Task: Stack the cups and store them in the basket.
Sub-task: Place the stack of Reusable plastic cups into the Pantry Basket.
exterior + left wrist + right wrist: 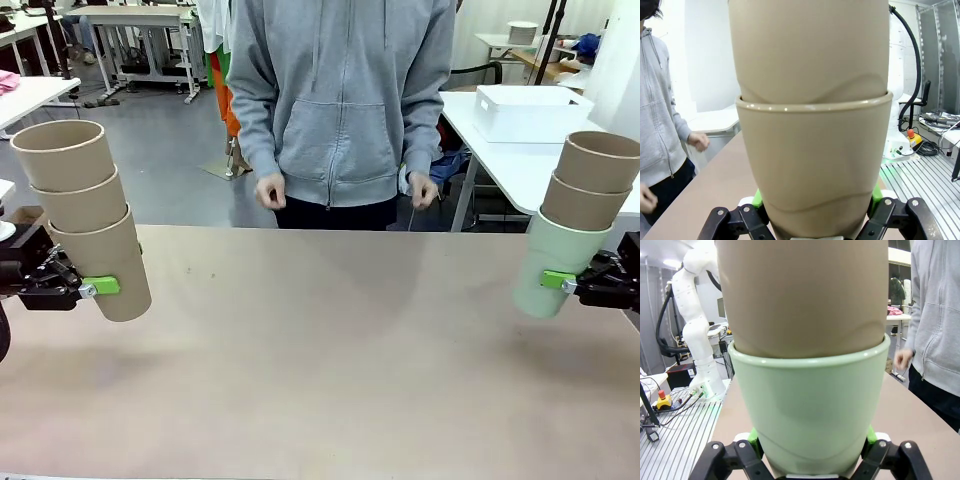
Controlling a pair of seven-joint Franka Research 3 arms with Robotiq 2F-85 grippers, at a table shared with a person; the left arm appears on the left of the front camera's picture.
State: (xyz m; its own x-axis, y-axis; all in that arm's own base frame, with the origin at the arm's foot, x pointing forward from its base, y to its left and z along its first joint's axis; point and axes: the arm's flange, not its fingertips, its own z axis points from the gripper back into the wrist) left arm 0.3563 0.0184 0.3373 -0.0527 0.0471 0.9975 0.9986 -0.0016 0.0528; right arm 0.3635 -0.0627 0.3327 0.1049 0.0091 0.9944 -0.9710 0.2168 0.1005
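Observation:
At the table's left edge my left gripper (pixel 100 287) is shut on the bottom cup of a stack of three tan cups (pixel 85 215), held above the table and leaning left. The left wrist view has this tan stack (pixel 812 150) between the green pads. On the right, my right gripper (pixel 557 281) is shut on a pale green cup (pixel 548 265) with two tan cups (pixel 590 180) nested in it, leaning right. That green cup (pixel 810 405) shows close up in the right wrist view. The white basket (pixel 530 112) sits on a side table at far right.
A person in a grey hoodie (pixel 340 100) stands at the far side of the table, hands (pixel 270 190) hanging near the edge. The tan tabletop (pixel 330 350) lies between the two stacks. A white side table (pixel 500 150) stands at far right.

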